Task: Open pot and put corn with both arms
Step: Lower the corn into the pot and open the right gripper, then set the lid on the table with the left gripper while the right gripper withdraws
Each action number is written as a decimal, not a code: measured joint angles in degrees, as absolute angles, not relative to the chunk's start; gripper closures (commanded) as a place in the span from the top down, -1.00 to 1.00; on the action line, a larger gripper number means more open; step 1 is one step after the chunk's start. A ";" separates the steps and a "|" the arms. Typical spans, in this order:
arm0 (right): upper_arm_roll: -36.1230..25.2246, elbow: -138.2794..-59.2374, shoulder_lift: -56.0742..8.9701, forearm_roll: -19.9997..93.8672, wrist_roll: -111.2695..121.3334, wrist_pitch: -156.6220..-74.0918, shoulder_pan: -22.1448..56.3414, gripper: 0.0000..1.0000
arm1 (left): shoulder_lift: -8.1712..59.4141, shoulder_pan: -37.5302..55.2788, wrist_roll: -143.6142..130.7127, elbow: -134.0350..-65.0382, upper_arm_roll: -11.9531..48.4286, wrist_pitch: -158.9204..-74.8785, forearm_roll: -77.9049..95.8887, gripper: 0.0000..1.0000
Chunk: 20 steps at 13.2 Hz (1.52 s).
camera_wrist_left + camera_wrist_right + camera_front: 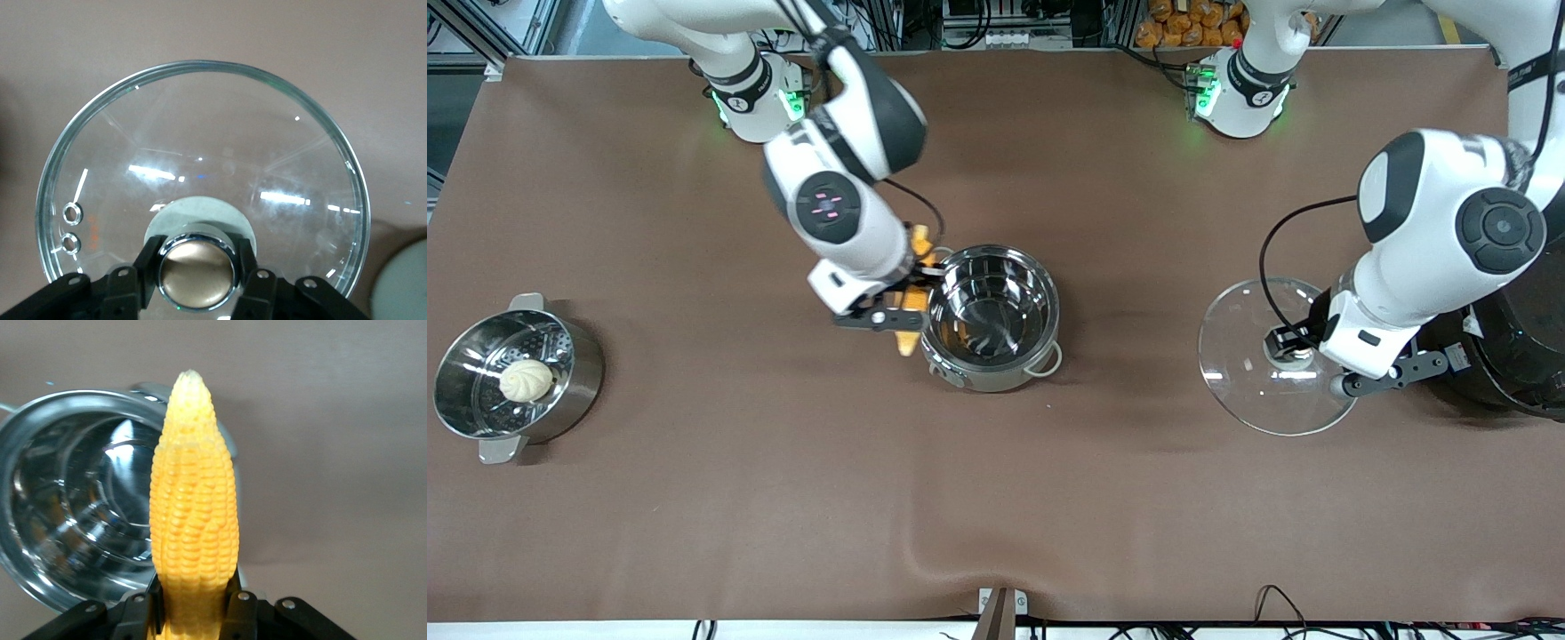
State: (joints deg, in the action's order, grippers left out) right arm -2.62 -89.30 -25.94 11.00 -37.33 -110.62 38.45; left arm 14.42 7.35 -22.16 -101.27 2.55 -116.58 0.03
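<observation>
The shiny steel pot (pixel 991 316) stands open and empty mid-table. My right gripper (pixel 907 307) is shut on the yellow corn (pixel 911 336) and holds it just beside the pot's rim, toward the right arm's end. In the right wrist view the corn (pixel 193 513) stands up from the right gripper (pixel 193 608), next to the pot (pixel 73 520). My left gripper (pixel 1294 347) is shut on the tan knob (pixel 197 270) of the glass lid (pixel 1245 373), high over the table toward the left arm's end. The lid (pixel 200 133) fills the left wrist view.
A steel steamer pot (pixel 463 391) with a white bun (pixel 527 380) stands at the right arm's end of the table. A black rice cooker (pixel 1520 347) stands at the left arm's end, close beside the lid and the left gripper.
</observation>
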 measured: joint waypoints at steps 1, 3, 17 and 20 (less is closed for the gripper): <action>-2.62 -88.14 -27.64 11.00 -39.00 -111.86 39.85 -1.00 | 13.87 6.65 -20.96 -105.32 2.54 -119.87 0.03 -1.00; -2.66 -85.61 -30.78 11.00 -40.14 -112.46 41.38 -1.00 | 13.70 6.33 -20.26 -112.37 2.57 -125.67 0.02 -1.00; -4.93 -82.91 -30.43 6.57 -36.21 -112.82 40.52 1.00 | 20.86 4.10 -20.16 -125.84 2.65 -147.45 0.02 1.00; -5.17 -92.60 -20.65 6.51 -27.70 -112.49 32.74 1.00 | 18.79 3.32 -20.16 -124.35 2.56 -147.94 0.02 1.00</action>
State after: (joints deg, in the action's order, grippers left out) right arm -5.17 -92.60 -20.65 6.51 -27.70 -112.49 32.74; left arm 18.79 3.32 -20.16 -124.35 2.56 -147.94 0.02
